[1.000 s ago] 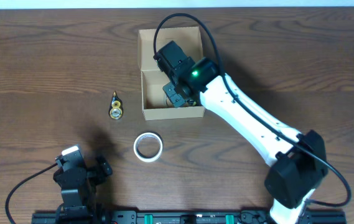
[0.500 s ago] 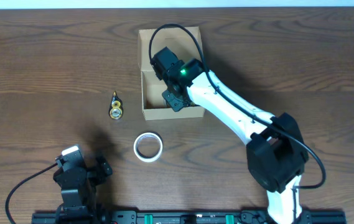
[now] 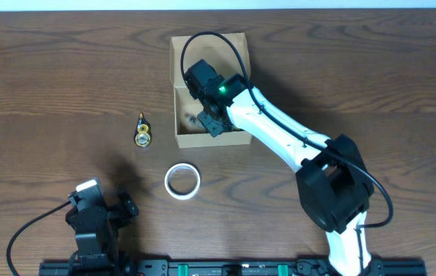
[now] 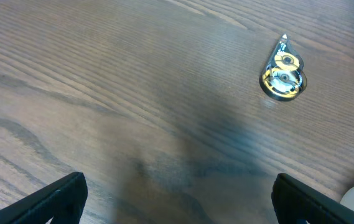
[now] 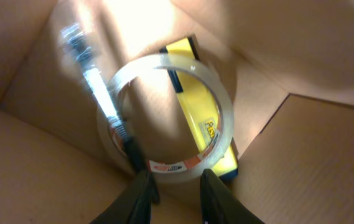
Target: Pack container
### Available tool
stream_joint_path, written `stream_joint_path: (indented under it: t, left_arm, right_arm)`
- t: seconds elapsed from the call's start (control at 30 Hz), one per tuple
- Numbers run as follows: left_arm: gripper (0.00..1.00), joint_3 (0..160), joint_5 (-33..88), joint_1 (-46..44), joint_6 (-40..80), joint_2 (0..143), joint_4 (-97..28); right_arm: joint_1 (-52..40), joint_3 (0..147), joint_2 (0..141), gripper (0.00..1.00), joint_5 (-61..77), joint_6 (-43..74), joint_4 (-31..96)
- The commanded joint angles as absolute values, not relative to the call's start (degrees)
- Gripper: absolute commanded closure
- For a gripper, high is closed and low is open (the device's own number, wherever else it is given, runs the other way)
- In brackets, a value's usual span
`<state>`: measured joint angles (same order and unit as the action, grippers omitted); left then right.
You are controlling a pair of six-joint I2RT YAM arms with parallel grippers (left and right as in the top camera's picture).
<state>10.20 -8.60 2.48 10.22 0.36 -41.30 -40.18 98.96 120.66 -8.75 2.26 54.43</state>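
my right gripper (image 5: 178, 194) is down inside the cardboard box (image 3: 178, 65), fingers narrowly apart at the rim of the clear tape roll (image 5: 170, 167); they're letting go of the dark pen. i'd let it drop into the box, then lift straight out, clear of the walls. left gripper (image 4: 180, 196) is wide apart and empty.

text: none legible | yellow pack (image 5: 196, 93): dark print, blurred | tape roll (image 5: 170, 167) core label: unreadable
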Motion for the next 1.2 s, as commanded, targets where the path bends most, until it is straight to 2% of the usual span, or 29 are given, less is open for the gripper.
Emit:
stream_joint_path:
  t: [0.0, 0.2, 0.27, 0.3, 0.37, 0.4, 0.6, 0.9, 1.0, 1.17]
  left_arm:
    - [0.05, 9.5, -9.2, 2.6, 9.4, 0.2, -41.7]
    - [0.05, 9.5, -9.2, 2.6, 9.4, 0.2, -41.7]
    - [0.05, 9.5, -9.2, 2.6, 9.4, 0.2, -41.7]
    - [0.05, 9.5, -9.2, 2.6, 9.4, 0.2, -41.7]
    - [0.04, 9.5, -9.2, 2.6, 9.4, 0.2, -41.7]
    - [0.05, 9.5, -9.2, 2.6, 9.4, 0.2, -41.7]
    - [0.05, 9.5, -9.2, 2.6, 9.4, 0.2, -41.7]
    - [0.05, 9.5, -9.2, 2.6, 9.4, 0.2, -41.7]
    - [0.05, 9.5, -9.2, 2.6, 9.4, 0.2, -41.7]
    - [0.04, 9.5, -9.2, 2.6, 9.4, 0.2, -41.7]
  right_arm:
    - [-39.8, 100.2, 121.3, 0.74, -8.8, 2.0, 53.4]
    - [-39.8, 101.1, 120.5, 0.71, -9.2, 2.0, 52.8]
    - [-39.8, 101.3, 119.2, 0.66, -9.2, 2.0, 52.6]
    - [-39.8, 101.3, 118.4, 0.59, -9.2, 2.0, 52.5]
    - [-39.8, 101.3, 116.1, 0.33, -9.2, 2.0, 52.0]
    - [-39.8, 101.3, 114.6, 0.01, -9.2, 2.0, 51.8]
    - [-39.8, 101.3, 106.7, 0.01, -9.0, 3.0, 53.1]
    - [-39.8, 100.1, 92.9, 0.01, -7.1, 7.3, 62.0]
    - [-39.8, 94.1, 85.3, 0.01, -7.0, 7.3, 61.0]
    - [-39.8, 74.7, 65.8, 0.01, -7.1, 11.0, 55.5]
